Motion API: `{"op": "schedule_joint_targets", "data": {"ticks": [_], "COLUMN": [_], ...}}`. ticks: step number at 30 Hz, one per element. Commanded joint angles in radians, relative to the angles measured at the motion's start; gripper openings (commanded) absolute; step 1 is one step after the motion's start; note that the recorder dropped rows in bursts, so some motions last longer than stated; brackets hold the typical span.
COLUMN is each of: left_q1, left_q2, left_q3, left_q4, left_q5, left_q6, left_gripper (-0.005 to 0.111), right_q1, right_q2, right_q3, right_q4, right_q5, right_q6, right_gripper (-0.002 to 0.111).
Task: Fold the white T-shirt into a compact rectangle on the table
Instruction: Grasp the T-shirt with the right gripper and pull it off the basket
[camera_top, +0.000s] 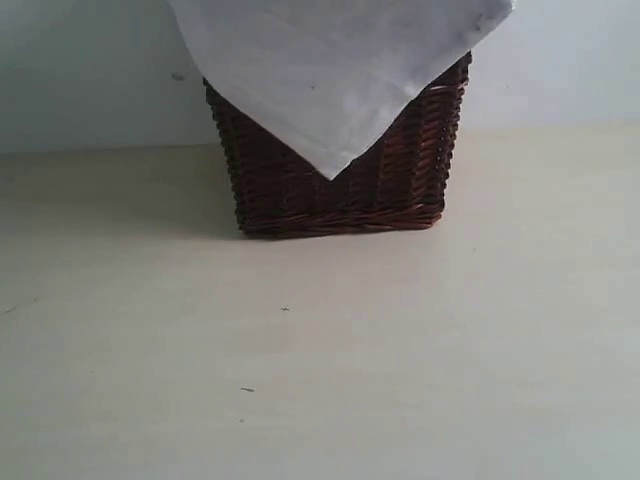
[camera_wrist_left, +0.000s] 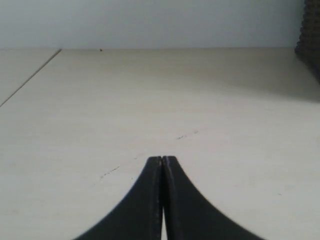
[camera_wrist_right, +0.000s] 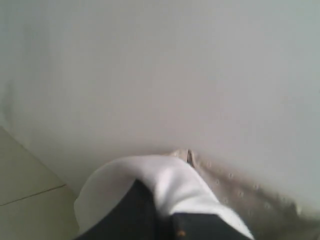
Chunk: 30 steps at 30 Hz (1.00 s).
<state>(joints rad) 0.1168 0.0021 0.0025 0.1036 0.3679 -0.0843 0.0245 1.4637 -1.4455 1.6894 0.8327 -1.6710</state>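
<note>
Right tool (camera_wrist_right: 162, 214) pressed shut, pinching T-shirt (camera_top: 330, 70), fabric bunched over its tips. Shirt hangs above basket (camera_top: 400, 185), corner draped down basket front: likely grip for hauling it out. Left tool (camera_wrist_left: 163, 167) pressed together, empty, low over counter (camera_top: 300, 380) beside basket, waiting.

Bench (camera_top: 320, 380) open across near, left and right zones; only tiny dark specks (camera_top: 284, 309). Sole obstacle: dark wicker basket (camera_top: 400, 190), far centre. White T-shirt (camera_top: 330, 70) drapes over basket front, corner hanging short of bench. Free lanes either side of basket.
</note>
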Motion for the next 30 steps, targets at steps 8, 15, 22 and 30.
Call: {"op": "schedule_joint_targets", "data": {"ticks": [8,15,22,30], "left_q1": [0.003,0.003,0.003,0.003], "left_q2": [-0.002,-0.002,-0.002,-0.002], "left_q3": [-0.002,-0.002,-0.002,-0.002], "left_q4": [-0.008,-0.008,-0.008,-0.008], "left_q5": [-0.007,-0.007,-0.007,-0.007], "left_q6": [0.001,0.001,0.001,0.001], "left_gripper": [0.0,0.0,0.0,0.0], "right_q1": [-0.001,-0.001,-0.001,-0.001], "right_q2": [-0.033,-0.033,-0.033,-0.033], "right_q3": [-0.303,-0.494,-0.664,-0.889], "right_q4": [0.055,0.055,0.055,0.055], "right_q5": [-0.001,-0.038,-0.067,-0.372], "right_q6": [-0.027,-0.023,0.084,0.088], "right_gripper": [0.0,0.0,0.0,0.0]}}
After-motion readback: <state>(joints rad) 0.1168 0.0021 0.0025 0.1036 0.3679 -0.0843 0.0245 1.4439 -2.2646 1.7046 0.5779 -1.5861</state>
